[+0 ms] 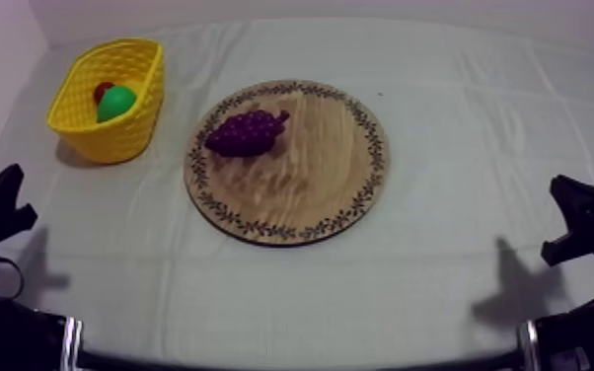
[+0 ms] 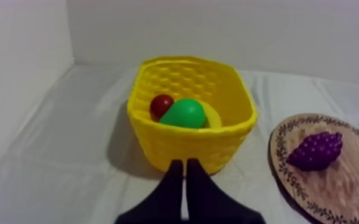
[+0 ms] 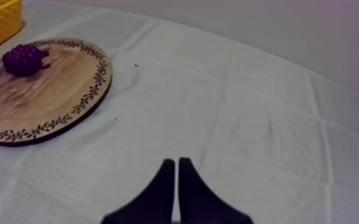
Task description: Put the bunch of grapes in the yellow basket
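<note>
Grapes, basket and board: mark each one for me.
bunch of grapes [image 1: 245,132], top view, middle of the cluster.
yellow basket [image 1: 113,138], top view, its near outer wall.
wooden board [image 1: 301,187], top view, bare wood near its middle.

This looks like a robotics lab: a desk [image 1: 459,148] under grey-white cloth, bare pale walls [image 2: 217,30] behind the round wooden board with a patterned rim [image 1: 301,187], a black robot arm [image 1: 5,331] on its near left, a green toy fruit [image 1: 116,102] in a yellow basket [image 1: 113,138] at its far left.
</note>
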